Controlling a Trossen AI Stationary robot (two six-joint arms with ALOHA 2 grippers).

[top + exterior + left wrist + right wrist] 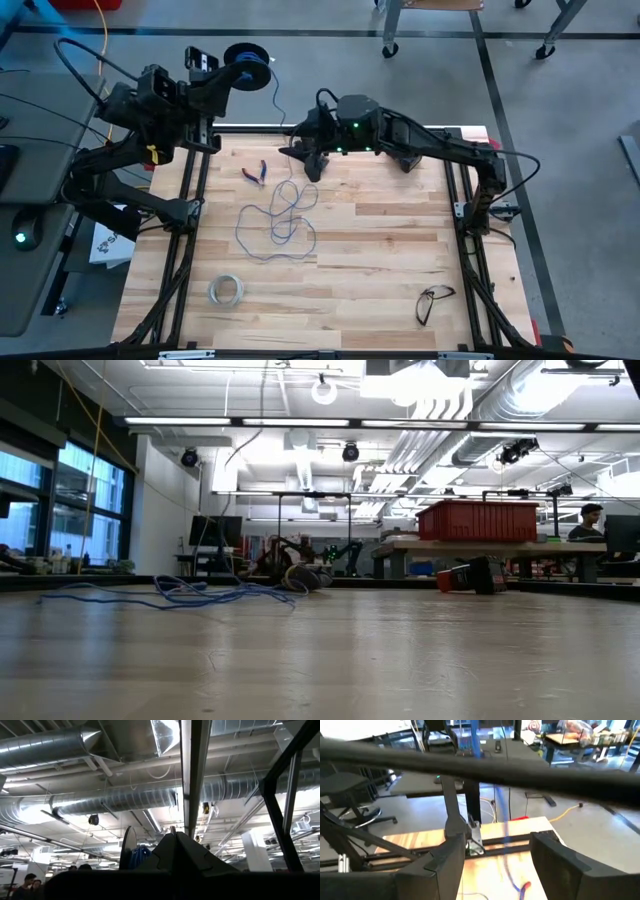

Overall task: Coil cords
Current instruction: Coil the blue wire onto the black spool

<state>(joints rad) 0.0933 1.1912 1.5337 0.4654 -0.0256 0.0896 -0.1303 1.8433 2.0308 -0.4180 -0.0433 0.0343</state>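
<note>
One wire (278, 215) sprawls on the wooden table (380, 270).

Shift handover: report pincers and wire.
Left pincer shut, beside spool off table. Right pincer open above wire, loose, uncoiled. Pliers nearby.

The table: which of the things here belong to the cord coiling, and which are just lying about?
In the job:
blue wire
dark spool, held up by the left claw
right claw, open

Lying about:
pliers
tape ring
glasses
</note>
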